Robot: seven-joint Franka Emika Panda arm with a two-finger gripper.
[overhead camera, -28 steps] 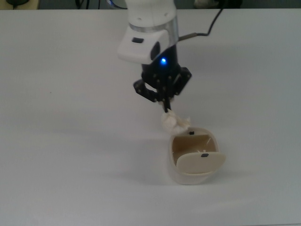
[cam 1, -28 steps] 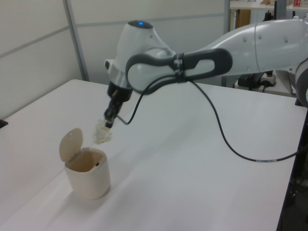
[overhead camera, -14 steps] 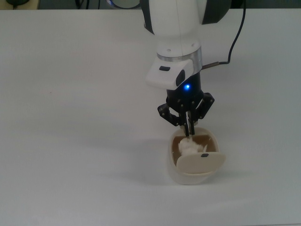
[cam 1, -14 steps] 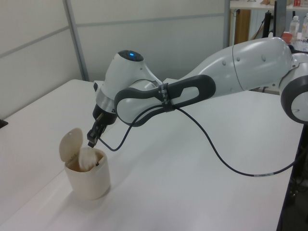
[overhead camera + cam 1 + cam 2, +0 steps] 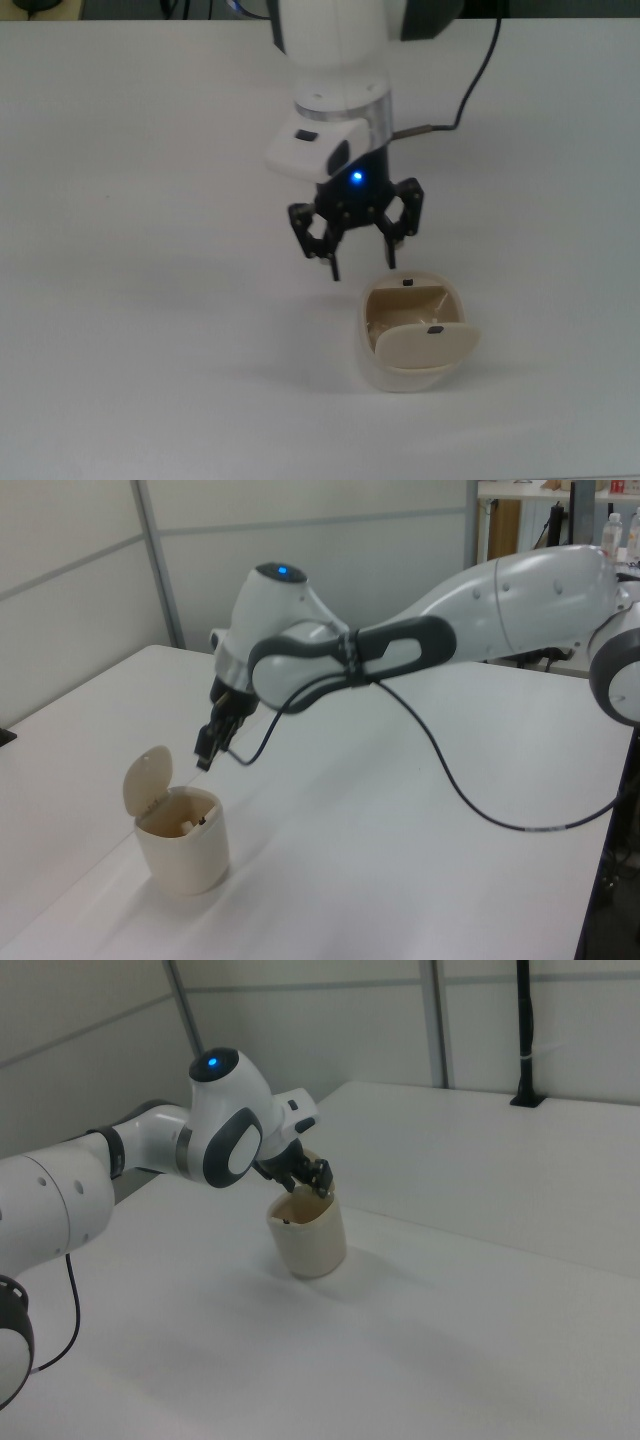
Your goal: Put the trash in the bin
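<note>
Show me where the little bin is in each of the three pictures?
Top view: the bin sits low and right of the middle, just below the open gripper.
Left view: the bin is at the lower left, lid flap tipped up.
Right view: the bin is near the middle, partly behind the gripper.
Shared landmark: the gripper hanging by the bin's rim.

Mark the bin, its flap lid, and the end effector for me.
bin (image 5: 372, 368): top view, on its outer front wall.
flap lid (image 5: 425, 347): top view, on the middle of the tilted flap.
end effector (image 5: 361, 267): top view, midway between the spread fingertips.
</note>
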